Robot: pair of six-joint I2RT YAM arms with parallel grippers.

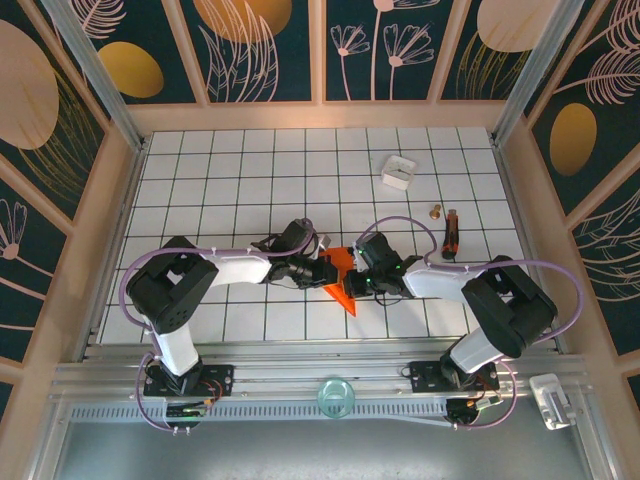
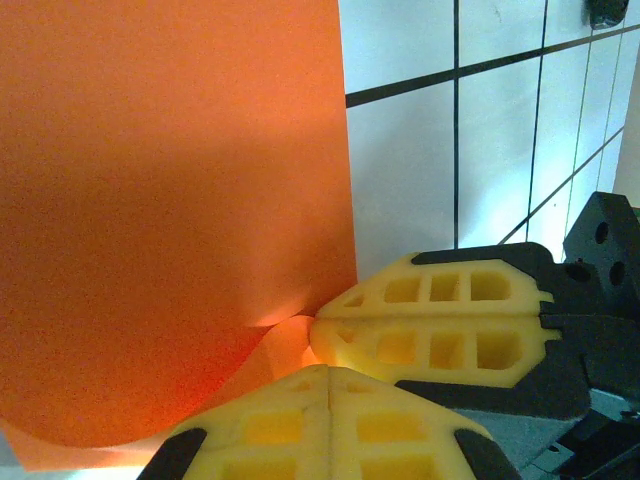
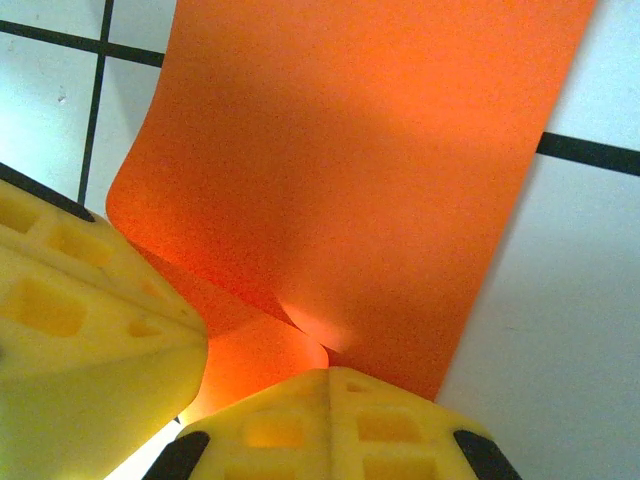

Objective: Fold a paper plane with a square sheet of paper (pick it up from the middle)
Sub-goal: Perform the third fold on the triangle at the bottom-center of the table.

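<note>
While both arms meet at table centre, we log the square sheet of paper lying between them on the tiled table. It is partly folded, with one flap standing up and curling at its base.

Right gripper: jaws closed, with the paper's curled fold nipped at the tips in its wrist view. Left gripper: jaws closed too, tips touching the paper just beside the right's. We can't tell if a layer sits between them.

Step in hand, we judge: setting a crease on an early fold, no dart shape yet. To do it well, hold one pinch fixed as anchor and run the other along the fold line low and slow. Match the edges before pressing so the thin paper doesn't tear or skew.

White box sits well apart at the back, no obstacle.
</note>
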